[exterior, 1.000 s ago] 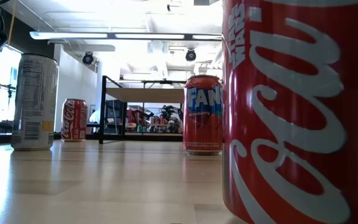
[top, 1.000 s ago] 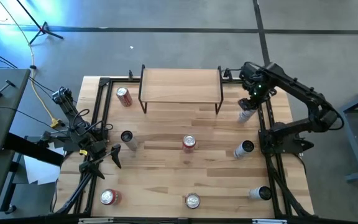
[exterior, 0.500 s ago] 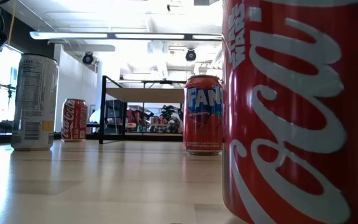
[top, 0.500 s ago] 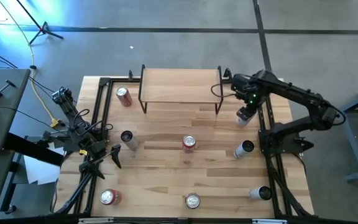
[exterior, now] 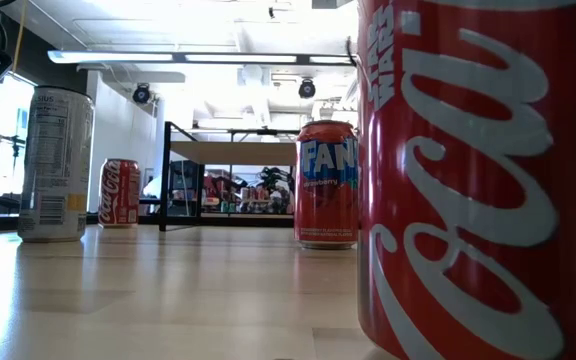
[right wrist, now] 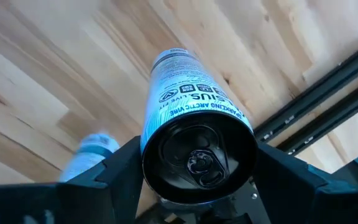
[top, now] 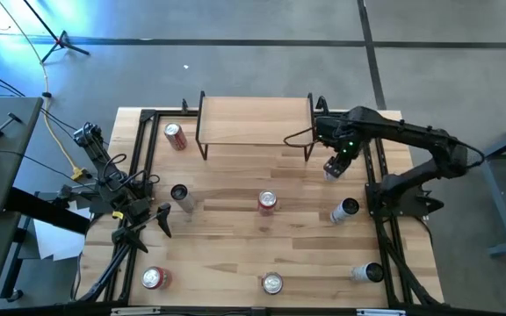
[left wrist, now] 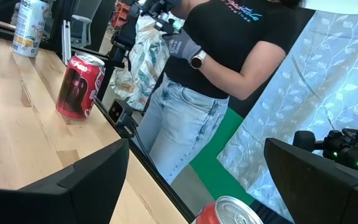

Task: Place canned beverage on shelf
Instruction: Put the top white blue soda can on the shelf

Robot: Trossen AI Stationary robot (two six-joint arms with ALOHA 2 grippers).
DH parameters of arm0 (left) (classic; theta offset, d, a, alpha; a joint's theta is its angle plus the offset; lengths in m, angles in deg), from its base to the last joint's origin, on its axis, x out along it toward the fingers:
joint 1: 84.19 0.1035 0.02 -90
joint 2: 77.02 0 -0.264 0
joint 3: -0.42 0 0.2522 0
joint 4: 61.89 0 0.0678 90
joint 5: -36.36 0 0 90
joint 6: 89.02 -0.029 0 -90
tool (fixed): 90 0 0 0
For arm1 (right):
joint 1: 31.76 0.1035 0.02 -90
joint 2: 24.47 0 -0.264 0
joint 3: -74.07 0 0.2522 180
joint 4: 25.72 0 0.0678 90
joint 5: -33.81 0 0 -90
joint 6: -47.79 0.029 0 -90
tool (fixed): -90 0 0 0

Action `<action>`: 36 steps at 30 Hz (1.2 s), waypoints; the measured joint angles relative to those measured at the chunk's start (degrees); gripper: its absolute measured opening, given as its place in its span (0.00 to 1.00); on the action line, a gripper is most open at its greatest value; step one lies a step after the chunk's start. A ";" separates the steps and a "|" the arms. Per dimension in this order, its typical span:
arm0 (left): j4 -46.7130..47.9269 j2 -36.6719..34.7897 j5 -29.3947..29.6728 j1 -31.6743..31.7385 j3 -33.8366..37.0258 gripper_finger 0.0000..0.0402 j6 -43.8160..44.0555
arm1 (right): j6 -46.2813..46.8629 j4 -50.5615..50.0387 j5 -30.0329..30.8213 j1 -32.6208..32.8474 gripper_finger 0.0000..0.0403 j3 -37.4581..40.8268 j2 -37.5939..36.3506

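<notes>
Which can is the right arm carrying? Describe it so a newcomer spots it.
Find the shelf at the table's far edge. Just off its right end, the right gripper holds a slim white can, the only can lifted off the tabletop.

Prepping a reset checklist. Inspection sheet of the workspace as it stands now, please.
Surface: wooden table, black frame rails along its sides.
Job's things: shelf, top bare; slim white can held off the table beside the shelf's right end.
Clutter: seven more cans standing on the table, including a red Fanta can.
Grippers: right gripper shut on the slim white can; left gripper open, at the table's left edge.
Cables: yellow cable left of the table.
Surroundings: person standing beyond the table.
</notes>
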 joint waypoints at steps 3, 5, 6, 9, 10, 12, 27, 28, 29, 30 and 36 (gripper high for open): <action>0.00 0.00 0.00 -0.01 0.00 0.90 0.00 | 1.74 -1.03 0.85 2.85 0.61 -5.39 4.88; -0.02 0.00 0.00 0.00 0.00 0.90 0.00 | 2.50 -1.49 1.49 4.60 0.61 -9.37 8.37; 0.00 0.00 0.00 0.01 0.00 0.90 0.00 | 2.66 -1.49 1.51 5.28 0.61 -11.31 9.97; -0.02 0.00 0.00 0.00 0.00 0.90 0.00 | 2.67 -1.21 1.33 6.66 0.61 -16.97 14.41; 0.00 0.00 0.00 0.00 0.00 0.90 0.00 | 2.68 -1.23 1.17 7.03 0.61 -18.53 15.65; -0.02 0.00 0.00 -0.01 -0.01 0.90 0.00 | 2.69 -1.46 0.28 7.90 0.61 -21.53 18.10; -0.02 0.00 0.00 0.00 -0.01 0.90 0.00 | 6.26 -1.20 -2.31 12.18 0.61 -25.49 27.03; -0.02 0.00 0.00 0.01 -0.02 0.90 0.00 | 6.26 -1.07 -2.33 12.19 0.61 -25.51 27.13; 0.00 0.00 0.00 0.01 -0.02 0.90 0.00 | 6.26 -0.95 -2.37 12.18 0.61 -25.51 27.23; 0.00 0.00 0.00 0.00 -0.01 0.90 0.00 | 6.24 -0.84 -2.40 12.17 0.61 -25.51 27.35; 0.00 0.00 0.00 0.01 -0.01 0.90 0.00 | 6.18 -0.40 -1.85 12.15 0.61 -25.36 27.36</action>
